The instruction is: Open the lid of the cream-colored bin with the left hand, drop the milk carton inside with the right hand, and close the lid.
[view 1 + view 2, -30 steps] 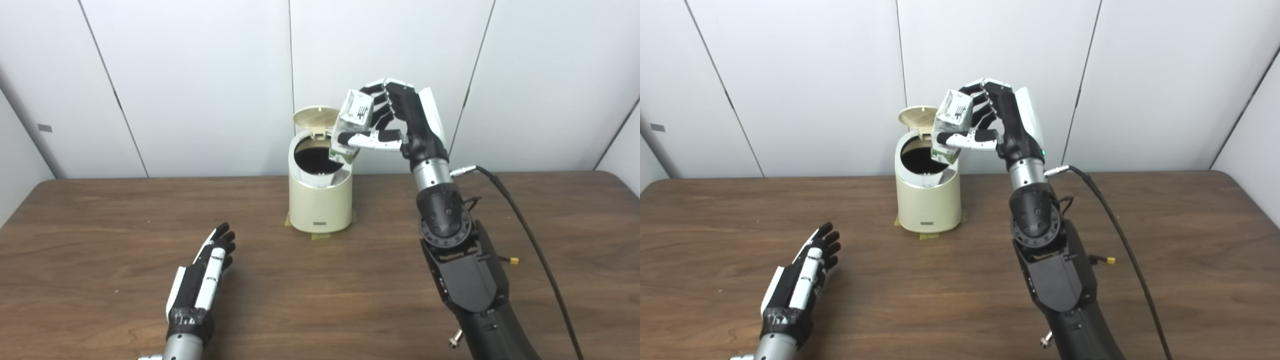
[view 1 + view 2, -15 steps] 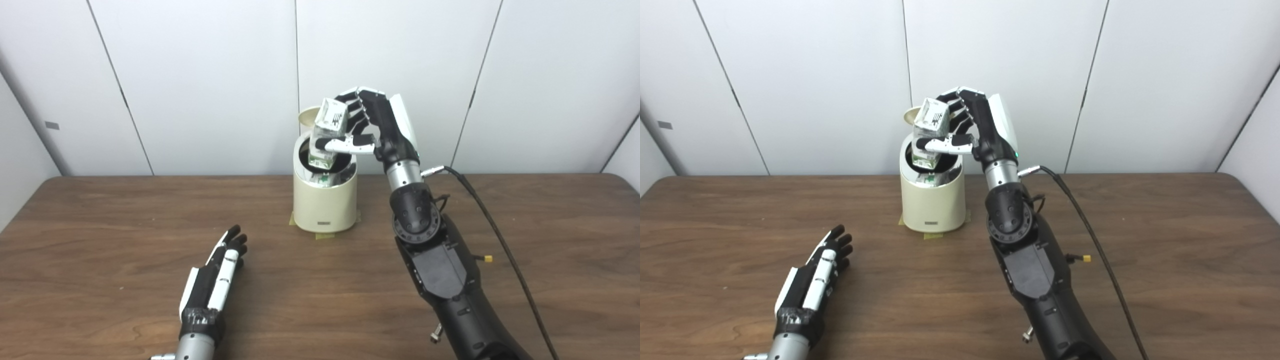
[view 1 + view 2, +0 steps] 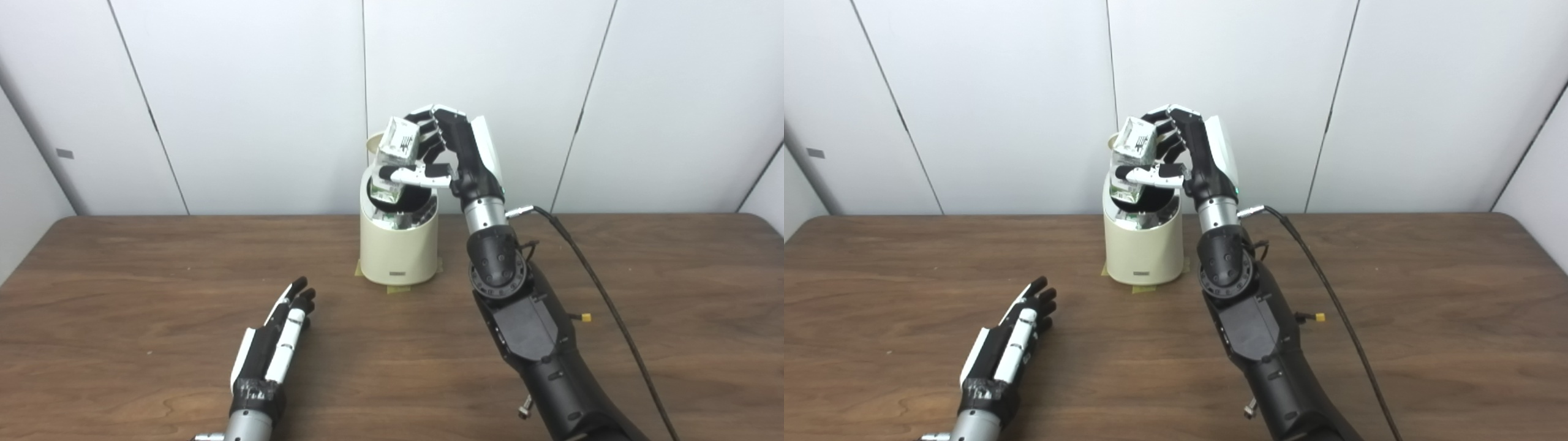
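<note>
Milk carton (image 3: pixel 397 150) in R hand (image 3: pixel 456 156), over bin (image 3: pixel 399 251).

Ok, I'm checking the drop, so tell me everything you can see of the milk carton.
The milk carton is a small white box with dark print on top and green near its bottom, cardboard by its look. The right hand grips it, fingers behind and thumb across its front. It hangs tilted over the open mouth of the bin, its lower end at the rim, not yet dropped.
</note>
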{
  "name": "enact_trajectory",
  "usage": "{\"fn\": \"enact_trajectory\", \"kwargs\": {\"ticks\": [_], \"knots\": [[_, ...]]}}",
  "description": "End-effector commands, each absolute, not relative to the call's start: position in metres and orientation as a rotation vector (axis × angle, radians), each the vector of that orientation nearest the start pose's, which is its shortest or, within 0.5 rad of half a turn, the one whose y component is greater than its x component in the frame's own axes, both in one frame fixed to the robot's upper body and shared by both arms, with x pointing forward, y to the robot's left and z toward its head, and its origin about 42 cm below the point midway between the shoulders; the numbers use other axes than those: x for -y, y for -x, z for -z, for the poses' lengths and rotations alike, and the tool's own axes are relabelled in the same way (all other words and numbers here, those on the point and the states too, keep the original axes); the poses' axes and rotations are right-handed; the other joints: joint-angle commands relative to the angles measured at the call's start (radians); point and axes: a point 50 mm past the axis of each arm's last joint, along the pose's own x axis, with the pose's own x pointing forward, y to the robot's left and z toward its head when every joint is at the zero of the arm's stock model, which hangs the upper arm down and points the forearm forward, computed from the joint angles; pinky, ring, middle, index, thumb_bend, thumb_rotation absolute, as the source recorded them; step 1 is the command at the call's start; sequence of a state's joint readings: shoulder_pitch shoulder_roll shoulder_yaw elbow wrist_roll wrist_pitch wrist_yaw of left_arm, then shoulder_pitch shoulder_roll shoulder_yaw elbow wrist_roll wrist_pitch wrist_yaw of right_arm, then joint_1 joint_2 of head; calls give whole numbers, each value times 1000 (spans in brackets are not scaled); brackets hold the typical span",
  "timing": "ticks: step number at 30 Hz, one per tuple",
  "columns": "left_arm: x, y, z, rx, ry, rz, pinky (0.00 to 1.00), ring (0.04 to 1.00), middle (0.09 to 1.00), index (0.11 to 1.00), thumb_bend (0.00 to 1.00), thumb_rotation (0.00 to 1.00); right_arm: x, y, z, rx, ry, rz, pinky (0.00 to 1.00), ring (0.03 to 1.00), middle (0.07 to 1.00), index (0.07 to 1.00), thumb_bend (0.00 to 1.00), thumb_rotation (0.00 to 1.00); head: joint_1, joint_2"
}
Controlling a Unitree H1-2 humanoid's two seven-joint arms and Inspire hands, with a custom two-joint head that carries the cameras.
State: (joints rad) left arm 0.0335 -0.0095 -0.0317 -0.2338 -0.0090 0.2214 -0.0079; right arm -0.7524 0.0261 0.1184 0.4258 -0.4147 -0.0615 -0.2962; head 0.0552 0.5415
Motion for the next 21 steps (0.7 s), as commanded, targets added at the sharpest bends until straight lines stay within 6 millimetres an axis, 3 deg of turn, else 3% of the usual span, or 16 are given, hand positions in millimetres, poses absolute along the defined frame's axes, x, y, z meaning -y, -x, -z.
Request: {"fn": "enact_trajectory", "kwargs": {"ticks": [1,21], "knots": [[-197,-275,-145,46,2,42,961,933,923,947,415,816,101,-482,-313,643,380,63,327,384,498,527,514,0,1,1],[-196,-271,-149,61,33,46,940,928,930,950,425,796,110,-487,-296,703,429,96,303,399,498,528,495,0,3,22]]}}
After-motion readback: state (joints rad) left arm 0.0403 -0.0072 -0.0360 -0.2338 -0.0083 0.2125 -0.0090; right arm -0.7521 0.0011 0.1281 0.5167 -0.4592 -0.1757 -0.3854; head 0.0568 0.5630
